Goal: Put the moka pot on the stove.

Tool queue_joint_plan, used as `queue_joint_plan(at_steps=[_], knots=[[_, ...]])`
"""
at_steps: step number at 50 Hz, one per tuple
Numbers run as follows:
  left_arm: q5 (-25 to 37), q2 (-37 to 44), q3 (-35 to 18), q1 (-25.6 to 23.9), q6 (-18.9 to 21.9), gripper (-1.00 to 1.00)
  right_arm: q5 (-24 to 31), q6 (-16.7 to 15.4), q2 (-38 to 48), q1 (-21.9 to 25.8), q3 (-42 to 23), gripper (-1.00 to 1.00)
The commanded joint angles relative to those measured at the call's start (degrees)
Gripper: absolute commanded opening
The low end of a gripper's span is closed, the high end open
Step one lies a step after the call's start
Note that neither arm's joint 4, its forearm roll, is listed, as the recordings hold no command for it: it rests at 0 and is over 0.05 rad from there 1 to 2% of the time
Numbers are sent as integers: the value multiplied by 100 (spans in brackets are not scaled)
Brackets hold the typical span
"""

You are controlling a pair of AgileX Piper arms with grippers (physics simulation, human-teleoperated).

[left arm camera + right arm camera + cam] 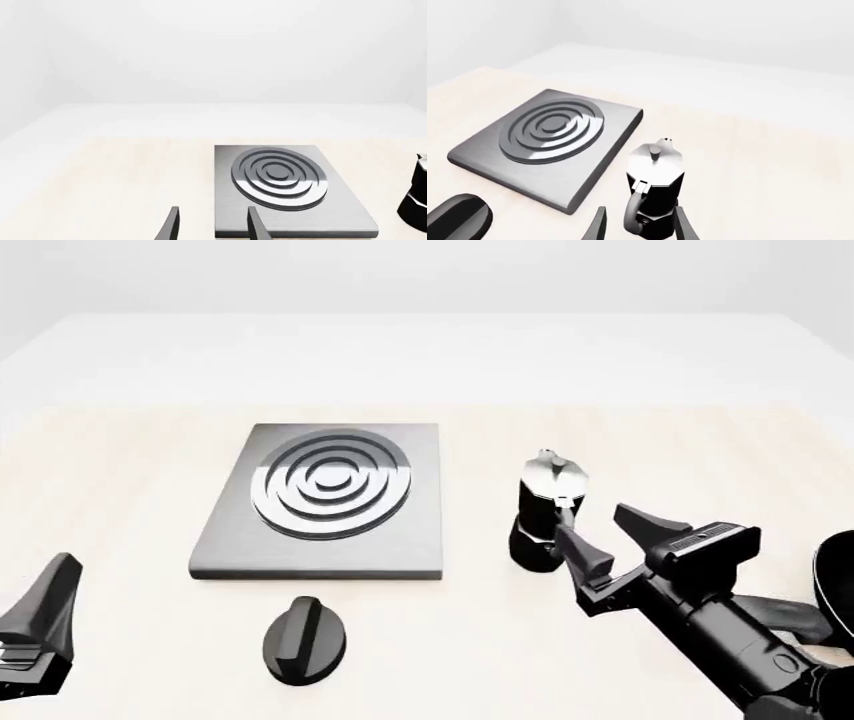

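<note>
The moka pot (545,508) stands upright on the table, right of the stove (327,500), apart from it. It is black and faceted with a silver lid, and its handle faces my right gripper (611,536). That gripper is open, just near-right of the pot. In the right wrist view the pot (657,167) sits between the open fingers (684,227), which flank its handle and lower body, and the gripper (639,231) is not closed on it. My left gripper (40,625) is open and empty at the near left. In the left wrist view it (213,230) points at the stove (280,185).
A black oval knob (304,638) lies on the table in front of the stove; it also shows in the right wrist view (457,217). A black rounded object (841,585) is cut off by the right edge. The pot shows at the left wrist view's edge (417,197).
</note>
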Motion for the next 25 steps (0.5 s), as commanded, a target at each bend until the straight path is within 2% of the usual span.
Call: queue_joint_plan(at_steps=[1, 25], knots=[[0, 0, 0, 0, 0, 100, -165, 44, 425, -44, -127, 100], [0, 0, 0, 0, 0, 100, -170, 157, 941, -37, -398, 100]])
